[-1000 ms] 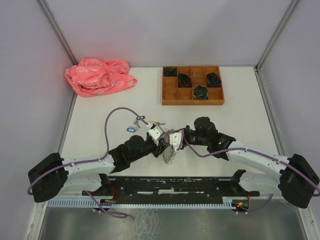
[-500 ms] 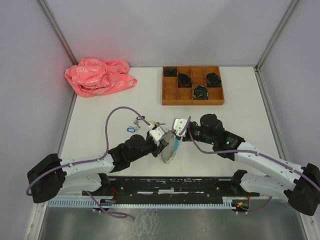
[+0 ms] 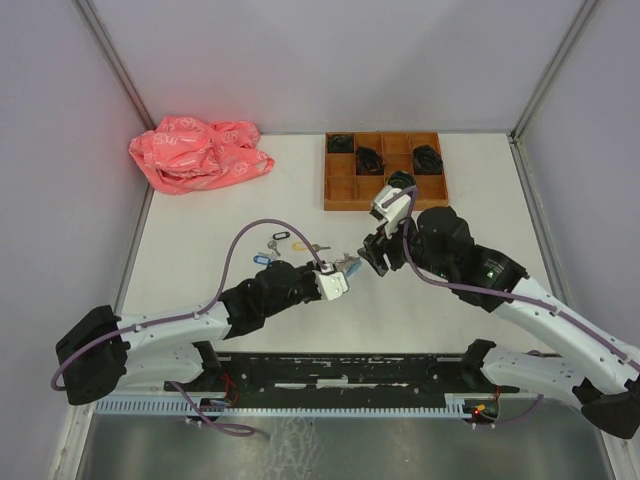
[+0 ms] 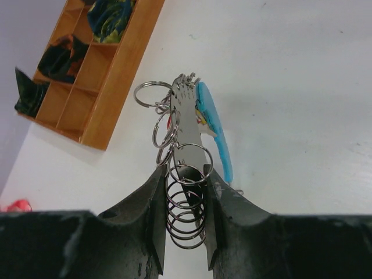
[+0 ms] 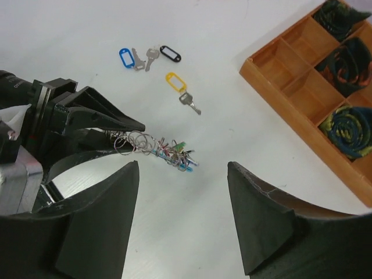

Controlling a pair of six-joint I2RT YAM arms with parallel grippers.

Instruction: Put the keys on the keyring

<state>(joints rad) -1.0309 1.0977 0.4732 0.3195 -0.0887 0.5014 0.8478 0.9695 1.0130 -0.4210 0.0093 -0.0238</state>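
Looking down from the top camera, the left hand (image 3: pixel 335 279) is pinched on the keyring (image 3: pixel 348 264) near the middle of the tabletop (image 3: pixel 470 215). The ring shows edge-on as a short silvery bundle. Its long axis runs out from the fingers to the right and a little away from the arm bases, toward the right hand (image 3: pixel 381 245). That hand hangs just beyond the ring's free end with its jaws spread, and it does not touch the ring. To the left of the ring, the keys (image 3: pixel 285 246) lie loose and flat on the tabletop with their small coloured tags. A wooden tray (image 3: pixel 385 204) of black coiled bundles sits farther back, and a crumpled pink bag (image 3: pixel 200 152) lies at the far left.

From the left wrist, the two dark fingers (image 4: pixel 152 203) press on the near part of the keyring (image 4: pixel 187 157). A stack of wire loops sits between them. The ring stretches straight away from the hand, with the light-blue curved section (image 4: pixel 213 128) on its right side. Its far end points past the corner of the tray (image 4: pixel 119 70).

From the right wrist, that hand's own fingers (image 5: pixel 107 215) stand wide apart with nothing between them. Below them the keyring (image 5: pixel 160 148) juts out of the left hand's jaws. It lies nearly level across the frame, with its free end to the right. Beyond it lie the keys: two beside a blue tag (image 5: pixel 124 56) and a black tag (image 5: pixel 170 53), and one on a yellow tag (image 5: pixel 173 79). All of them are apart from the ring.
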